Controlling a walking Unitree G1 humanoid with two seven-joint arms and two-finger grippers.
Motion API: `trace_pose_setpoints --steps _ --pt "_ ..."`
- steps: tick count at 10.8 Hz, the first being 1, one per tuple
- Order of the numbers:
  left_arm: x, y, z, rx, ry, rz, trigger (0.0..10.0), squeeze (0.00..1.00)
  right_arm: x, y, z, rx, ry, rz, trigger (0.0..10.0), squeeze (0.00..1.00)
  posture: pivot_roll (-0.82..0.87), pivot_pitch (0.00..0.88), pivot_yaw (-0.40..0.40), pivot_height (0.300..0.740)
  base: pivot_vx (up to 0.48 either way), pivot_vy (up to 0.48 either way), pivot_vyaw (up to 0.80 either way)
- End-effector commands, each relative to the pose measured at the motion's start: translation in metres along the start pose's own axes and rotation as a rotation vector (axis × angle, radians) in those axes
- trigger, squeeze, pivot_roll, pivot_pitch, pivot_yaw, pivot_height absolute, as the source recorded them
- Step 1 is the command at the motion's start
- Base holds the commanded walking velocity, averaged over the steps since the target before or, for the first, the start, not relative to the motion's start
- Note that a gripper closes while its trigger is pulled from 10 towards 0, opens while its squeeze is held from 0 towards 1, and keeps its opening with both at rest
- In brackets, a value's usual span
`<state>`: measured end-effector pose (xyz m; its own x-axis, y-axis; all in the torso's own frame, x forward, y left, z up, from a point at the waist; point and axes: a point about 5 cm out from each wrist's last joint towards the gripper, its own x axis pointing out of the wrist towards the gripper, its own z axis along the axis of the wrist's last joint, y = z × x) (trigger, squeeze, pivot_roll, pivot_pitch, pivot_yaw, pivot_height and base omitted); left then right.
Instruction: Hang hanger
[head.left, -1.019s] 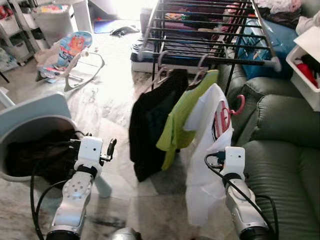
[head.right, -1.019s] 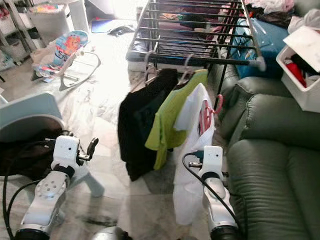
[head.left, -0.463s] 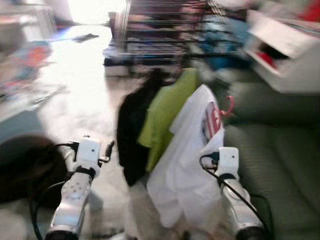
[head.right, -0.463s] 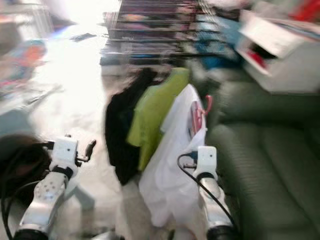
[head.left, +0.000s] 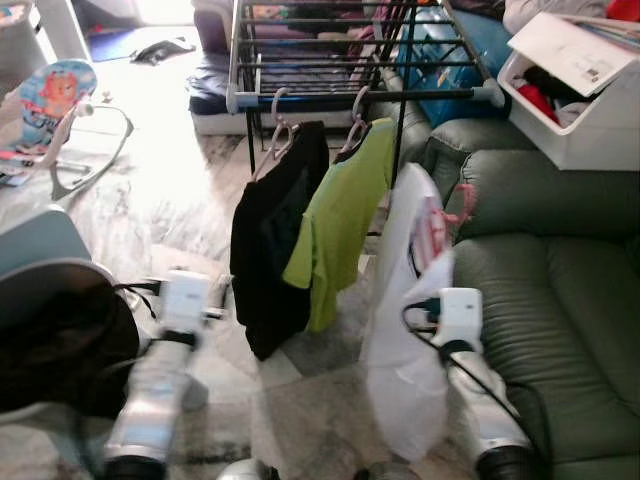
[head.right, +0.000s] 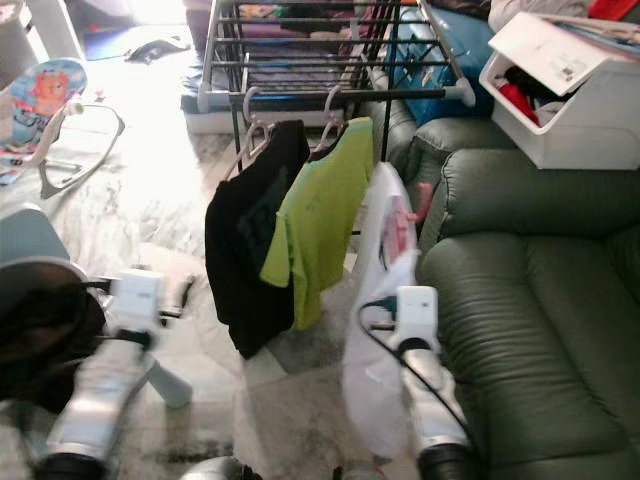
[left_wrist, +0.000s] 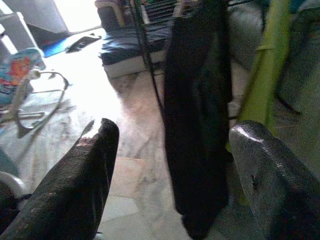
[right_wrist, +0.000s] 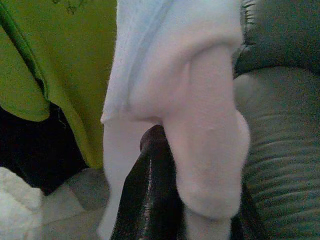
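A white shirt (head.left: 408, 340) on a pink hanger (head.left: 461, 201) hangs from my right gripper (head.left: 438, 288), which is shut on it; the cloth hides the fingers. In the right wrist view one black finger (right_wrist: 150, 195) shows under the draped white shirt (right_wrist: 200, 115). A black garment (head.left: 275, 250) and a green shirt (head.left: 340, 220) hang on hangers from the drying rack's front rail (head.left: 360, 97), just left of the white shirt. My left gripper (head.left: 216, 296) is held low, left of the black garment, open and empty, with its fingers (left_wrist: 75, 185) wide apart.
A green sofa (head.left: 560, 300) runs along the right, under the rack's right end. A white bin (head.left: 590, 110) of clothes stands upright. A basket (head.left: 45, 275) of dark laundry stands at my left, with a baby bouncer (head.left: 50, 100) beyond it.
The camera has swung through a blur, so the rack now sits more to the left and square on. Both arms have shifted a little; the white shirt stays in the right gripper.
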<state>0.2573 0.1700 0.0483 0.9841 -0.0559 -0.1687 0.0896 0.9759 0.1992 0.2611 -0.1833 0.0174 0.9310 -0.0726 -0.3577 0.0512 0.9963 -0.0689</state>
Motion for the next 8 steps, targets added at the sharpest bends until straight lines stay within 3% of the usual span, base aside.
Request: trace_pose_setpoints --steps 1,4,6,8 --pt "-0.0017 0.0033 0.0024 0.016 -0.015 0.019 10.0 0.00 0.0035 0.0012 0.0184 0.004 -0.083 0.003 10.0 0.00 -0.01 0.000 -0.016 0.740 0.000 0.000 0.00" --pt "-0.0002 0.0000 0.0053 0.022 -0.035 0.020 10.0 0.00 0.0053 0.0041 0.0202 -0.023 -0.082 0.029 10.0 0.00 -0.01 0.000 -0.020 0.740 0.000 0.000 0.00" --pt "0.0010 0.0004 0.0046 0.020 -0.027 0.021 10.0 0.00 0.0055 0.0054 0.0220 -0.027 -0.095 0.037 10.0 0.00 -0.01 0.000 -0.016 0.740 0.000 0.000 0.52" --pt "0.0008 0.0008 0.0040 0.026 -0.027 0.026 10.0 0.00 0.0054 0.0040 0.0215 -0.007 -0.095 0.028 10.0 0.00 -0.01 0.000 -0.018 0.740 0.000 0.000 0.00"
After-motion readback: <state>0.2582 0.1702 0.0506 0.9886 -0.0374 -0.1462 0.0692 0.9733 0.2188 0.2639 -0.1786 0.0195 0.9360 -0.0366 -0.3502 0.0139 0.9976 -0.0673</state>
